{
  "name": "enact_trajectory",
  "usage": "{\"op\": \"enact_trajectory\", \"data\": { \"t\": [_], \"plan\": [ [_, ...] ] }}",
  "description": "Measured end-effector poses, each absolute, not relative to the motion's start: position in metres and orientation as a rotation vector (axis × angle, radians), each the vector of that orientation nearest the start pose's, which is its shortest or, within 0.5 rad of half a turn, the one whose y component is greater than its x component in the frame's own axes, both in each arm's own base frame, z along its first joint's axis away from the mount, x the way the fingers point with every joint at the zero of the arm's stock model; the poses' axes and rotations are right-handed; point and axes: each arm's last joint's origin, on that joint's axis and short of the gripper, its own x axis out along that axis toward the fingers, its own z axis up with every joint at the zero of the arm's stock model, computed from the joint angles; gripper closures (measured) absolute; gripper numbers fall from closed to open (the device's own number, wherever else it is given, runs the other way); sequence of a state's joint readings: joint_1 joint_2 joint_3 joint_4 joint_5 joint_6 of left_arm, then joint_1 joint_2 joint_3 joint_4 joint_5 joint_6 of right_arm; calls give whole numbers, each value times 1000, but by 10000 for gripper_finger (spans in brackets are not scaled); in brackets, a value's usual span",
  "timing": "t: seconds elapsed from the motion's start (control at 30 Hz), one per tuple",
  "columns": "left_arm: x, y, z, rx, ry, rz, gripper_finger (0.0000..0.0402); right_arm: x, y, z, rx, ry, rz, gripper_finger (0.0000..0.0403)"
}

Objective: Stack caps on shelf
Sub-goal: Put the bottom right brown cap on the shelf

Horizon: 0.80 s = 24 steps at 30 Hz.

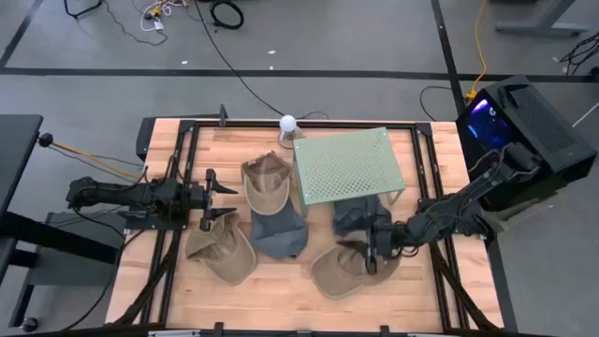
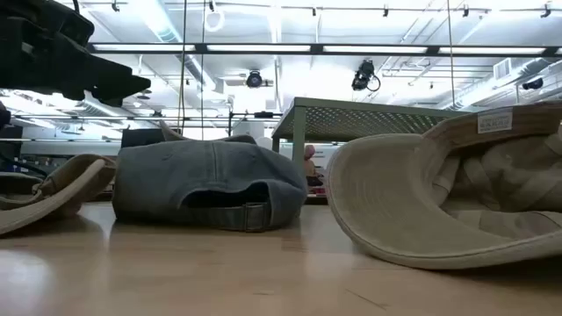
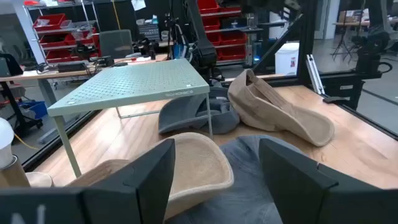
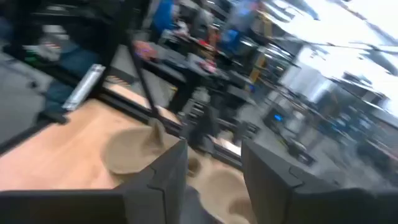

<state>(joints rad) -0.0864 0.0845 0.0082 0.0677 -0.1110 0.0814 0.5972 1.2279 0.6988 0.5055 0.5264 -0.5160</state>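
Shelf (image 1: 348,165) bare. Right gripper (image 1: 369,249), fingers parted and empty, over tan cap (image 1: 339,271); next, close on it (likely). Left gripper (image 1: 217,194) wide, waiting.

We see two dark, near-black robot arms built of chunky jointed segments, the left arm (image 1: 122,197) and the right arm (image 1: 459,208), each with thin black cables running along its links. Each ends in a two-finger gripper, the left gripper (image 1: 217,198) and the right gripper (image 1: 372,251), matching the arms in colour. Up close we find the fingers (image 3: 152,171) are flat, matte black, angular plates with straight bevelled edges.
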Motion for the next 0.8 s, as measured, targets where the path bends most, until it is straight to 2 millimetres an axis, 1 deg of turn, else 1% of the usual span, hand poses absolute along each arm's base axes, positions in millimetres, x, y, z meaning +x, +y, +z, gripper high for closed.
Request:
{"op": "enact_trajectory", "data": {
  "t": [0.1,0.17,0.23,0.37,0.47,0.6,0.8],
  "plan": [
    [102,-6,166,82,9,24,163,236,147,278,-615,-15,156,250],
    [102,-6,166,82,9,25,163,240,150,278,-725,-24,172,250],
    [102,-6,166,82,9,24,163,243,153,277,-782,-26,163,250],
    [102,-6,166,82,9,25,163,247,155,270,-754,11,135,250],
    [102,-6,166,82,9,25,163,247,155,269,-740,20,130,250],
    [102,-6,166,82,10,25,163,247,153,269,-768,36,93,250],
    [102,-6,166,82,9,25,163,248,149,260,-711,133,95,250]
  ]
}}
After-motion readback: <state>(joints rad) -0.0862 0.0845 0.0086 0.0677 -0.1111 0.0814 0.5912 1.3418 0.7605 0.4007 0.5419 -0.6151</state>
